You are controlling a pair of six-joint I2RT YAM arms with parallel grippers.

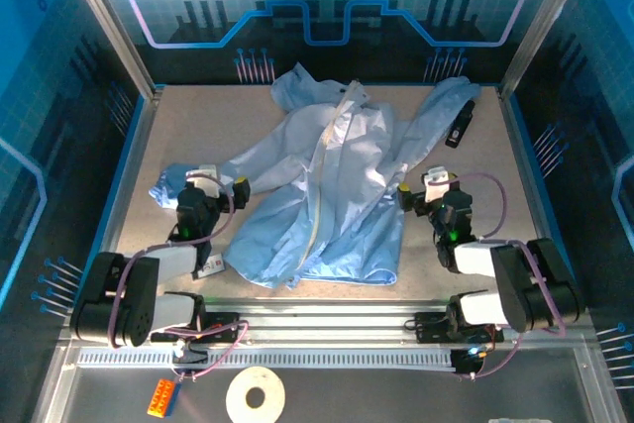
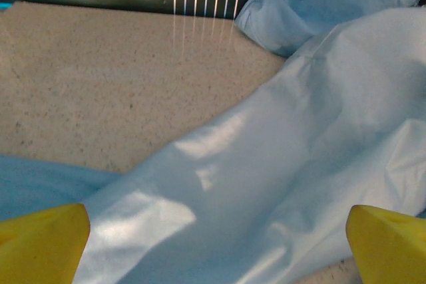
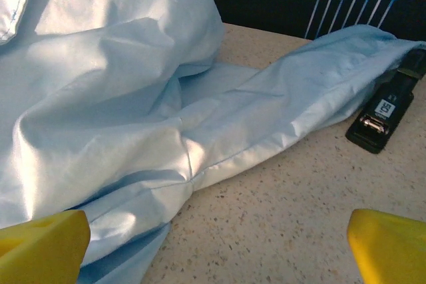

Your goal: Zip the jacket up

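Checking state: jacket (image 1: 337, 185) lies spread front-up on the table (image 1: 198, 126), collar at the far end and hem toward the arm bases. The pale zipper strip (image 1: 322, 175) runs down the jacket's middle from collar to hem, slightly bowed. Can't tell from above how much of it is closed.

- **left gripper** (image 1: 220, 183): on the jacket's left side, right at the outer end of that side's sleeve (image 1: 213, 170).
  - Jaws are spread wide with nothing gripped.
  - In the wrist view the yellow fingers (image 2: 40, 241) sit at the frame's two bottom corners. Jacket fabric (image 2: 299, 151) lies across the gap between them and runs up to the right.
  - The fabric is under the open jaws, not pinched. Can't tell whether the fingers touch it.

- **right gripper** (image 1: 424, 185): just beside the jacket's right edge, about level with mid-zipper.
  - Also wide open, holding nothing.
  - In the wrist view the jacket body is bunched ahead of the finger (image 3: 40, 244) at lower left. Bare table shows ahead of the other finger.
  - The jacket's other sleeve (image 3: 299, 98) stretches away from the body toward a black stapler (image 3: 383, 114).

- **stapler** (image 1: 462, 124): off the jacket's far right, with the sleeve's cuff meeting its far end.

Both arms flank the jacket, one on each side of the zipper strip. Neither is on the strip.
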